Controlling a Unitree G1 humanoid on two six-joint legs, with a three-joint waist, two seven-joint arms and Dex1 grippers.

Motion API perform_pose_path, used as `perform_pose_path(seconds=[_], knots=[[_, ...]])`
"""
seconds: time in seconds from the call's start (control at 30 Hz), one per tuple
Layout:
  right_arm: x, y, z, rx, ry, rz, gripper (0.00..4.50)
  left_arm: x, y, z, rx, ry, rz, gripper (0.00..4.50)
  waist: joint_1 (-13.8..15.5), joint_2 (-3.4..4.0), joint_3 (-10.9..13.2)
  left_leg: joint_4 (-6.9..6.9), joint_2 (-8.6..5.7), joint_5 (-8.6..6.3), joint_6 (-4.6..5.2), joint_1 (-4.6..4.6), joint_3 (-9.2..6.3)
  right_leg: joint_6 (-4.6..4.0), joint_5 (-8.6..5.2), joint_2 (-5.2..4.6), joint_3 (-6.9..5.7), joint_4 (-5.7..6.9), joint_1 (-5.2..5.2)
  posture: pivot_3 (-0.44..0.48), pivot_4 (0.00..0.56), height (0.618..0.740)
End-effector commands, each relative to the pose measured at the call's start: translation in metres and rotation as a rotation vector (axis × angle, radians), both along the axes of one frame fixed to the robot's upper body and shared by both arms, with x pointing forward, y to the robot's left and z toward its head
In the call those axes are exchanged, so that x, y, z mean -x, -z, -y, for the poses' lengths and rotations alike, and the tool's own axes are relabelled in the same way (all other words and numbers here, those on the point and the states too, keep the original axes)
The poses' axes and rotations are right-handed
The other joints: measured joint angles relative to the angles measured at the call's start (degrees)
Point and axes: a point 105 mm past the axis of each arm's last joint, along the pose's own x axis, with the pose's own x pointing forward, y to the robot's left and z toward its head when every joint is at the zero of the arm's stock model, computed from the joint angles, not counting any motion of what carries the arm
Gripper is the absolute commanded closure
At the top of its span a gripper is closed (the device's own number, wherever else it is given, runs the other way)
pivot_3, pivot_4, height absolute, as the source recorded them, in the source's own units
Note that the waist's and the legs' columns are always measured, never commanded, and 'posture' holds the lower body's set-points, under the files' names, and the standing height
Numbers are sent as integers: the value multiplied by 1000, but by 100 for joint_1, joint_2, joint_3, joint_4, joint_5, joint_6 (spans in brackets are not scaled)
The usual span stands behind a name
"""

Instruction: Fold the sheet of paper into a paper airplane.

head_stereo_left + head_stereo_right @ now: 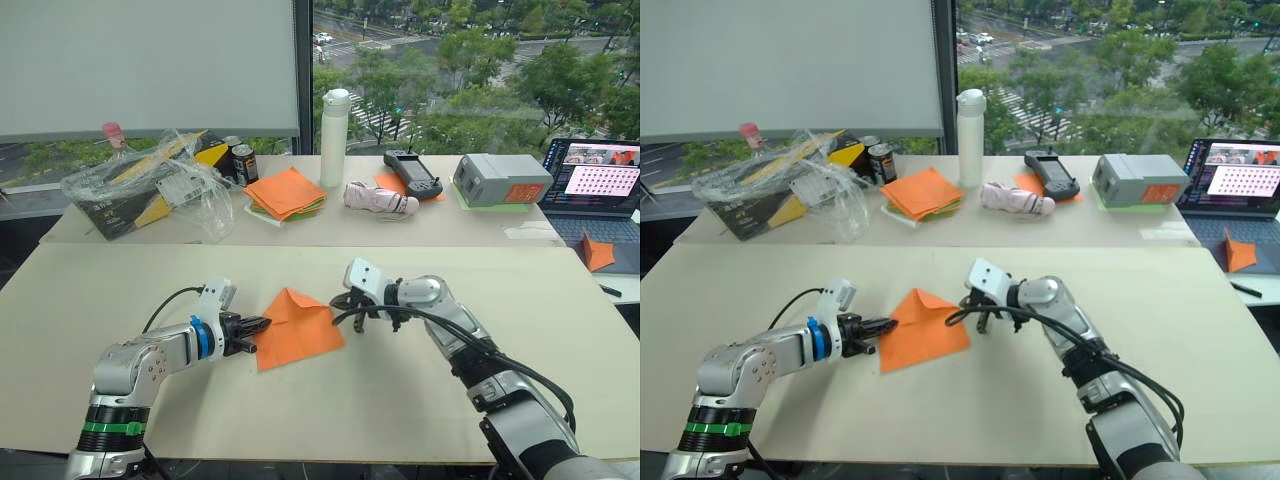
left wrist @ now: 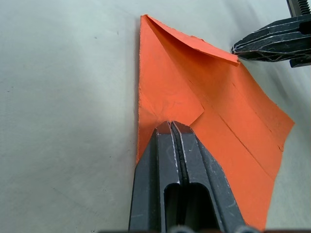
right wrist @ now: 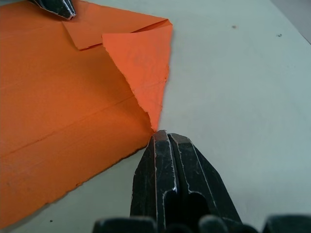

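Paper partly folded (image 1: 297, 327), flat on near tabletop (image 1: 400, 400), centre, between both hands; two far corners turned in to a peak. Underside and inner layers hidden. Near-left edge covered by left hand (image 1: 262, 324) — fingers clenched together, tips pressing on the sheet where a folded flap ends. Whether any paper sits between those fingers: cannot tell.

Right hand (image 1: 341, 300) at the sheet's right far corner, fingers likewise closed, tip just at the point of the right flap; gripping or merely touching — not resolvable. Right wrist view shows that flap slightly lifted with a ragged edge, plus faint parallel creases across the sheet; head views show the flap too. Left wrist view shows right fingertips (image 2: 272, 44) at the far corner.

Both forearms low over the tabletop, angled inward toward each other, cables trailing.

Far tabletop: stack of orange and green sheets (image 1: 286, 193), white bottle (image 1: 334, 138), laptop (image 1: 598, 190) cut off at right.
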Motion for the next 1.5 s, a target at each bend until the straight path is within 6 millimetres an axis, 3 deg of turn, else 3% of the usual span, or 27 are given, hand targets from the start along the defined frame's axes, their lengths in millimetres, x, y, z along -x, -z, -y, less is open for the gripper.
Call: perform_pose_path(seconds=[0.03,0.43,1.13,1.5], knots=[[4,-6,-5,-29,-28,8,4500,6,16,-1,-26,-5,-71,4479,0,0,0,0,0,0,0,0,0,0,0,0,0,0,0,0,150,740],[5,-9,-7,-55,-31,-11,4500,6,16,-1,-28,-3,-70,4479,-1,0,0,0,0,0,0,0,0,0,0,0,0,0,0,0,150,740],[-7,-9,5,69,-81,130,4500,6,15,-3,-31,-6,-73,4479,2,0,0,0,0,0,0,0,1,0,0,0,0,-2,1,0,150,740],[2,-7,-7,21,-119,91,4500,6,15,-3,-31,-7,-73,4479,-2,0,0,0,0,0,-1,1,0,0,0,0,0,-1,2,0,150,740]])
